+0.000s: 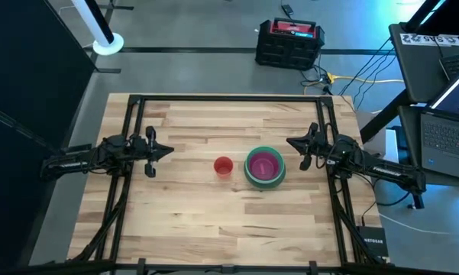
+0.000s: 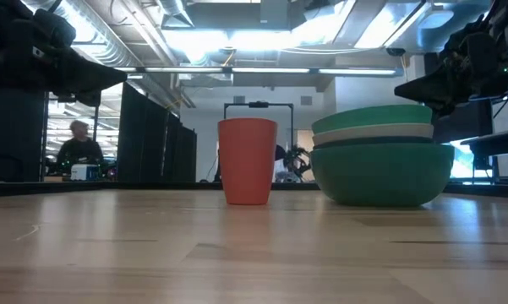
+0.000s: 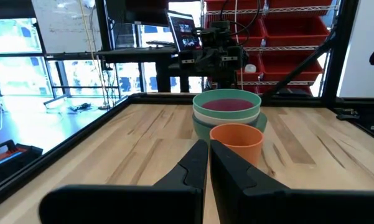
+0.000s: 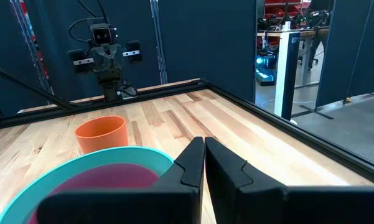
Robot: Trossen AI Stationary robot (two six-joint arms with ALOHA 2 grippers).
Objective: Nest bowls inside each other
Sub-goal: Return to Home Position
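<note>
The bowls (image 1: 265, 167) stand nested in one stack on the table, right of centre: green outermost, white and teal rims showing at the side (image 2: 380, 156), pink innermost (image 3: 227, 104). A red cup (image 1: 223, 166) stands upright just left of the stack. My left gripper (image 1: 170, 150) hangs shut and level above the table's left side, pointing at the cup. My right gripper (image 1: 289, 142) hangs shut and level just right of the stack, above its rim (image 4: 93, 165).
Black frame rails (image 1: 130, 130) run along the table's left, right and far edges. Bare wood lies in front of and behind the stack. Beyond the table are a black-and-red case (image 1: 289, 42) on the floor and a person (image 2: 78, 145) far off.
</note>
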